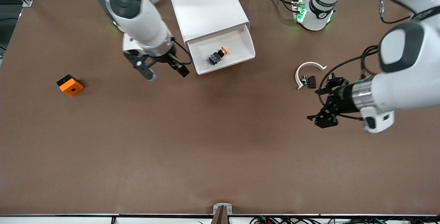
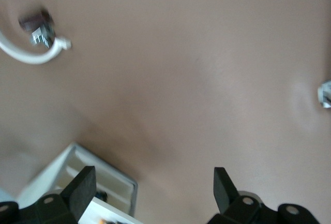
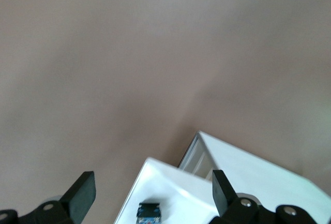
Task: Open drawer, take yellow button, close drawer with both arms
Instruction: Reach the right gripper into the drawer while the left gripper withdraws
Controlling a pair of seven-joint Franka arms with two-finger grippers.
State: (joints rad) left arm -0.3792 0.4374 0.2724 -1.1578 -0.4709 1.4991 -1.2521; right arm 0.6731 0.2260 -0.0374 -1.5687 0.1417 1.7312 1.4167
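Observation:
The white drawer (image 1: 237,50) stands pulled out of its white cabinet (image 1: 209,7). The button (image 1: 217,56), with an orange cap and a black and blue body, lies in the drawer. My right gripper (image 1: 166,73) is open and empty, over the table beside the drawer's front corner toward the right arm's end. In the right wrist view the button's blue body (image 3: 150,212) shows in the drawer (image 3: 170,188) between the open fingers of my right gripper (image 3: 151,182). My left gripper (image 1: 315,104) is open and empty over the table toward the left arm's end, and it also shows in the left wrist view (image 2: 152,182).
An orange square block (image 1: 70,85) with a centre hole lies toward the right arm's end. A white C-shaped piece (image 1: 307,71) with a small dark clip (image 1: 308,80) lies by the left gripper; it also shows in the left wrist view (image 2: 31,56). The table is brown.

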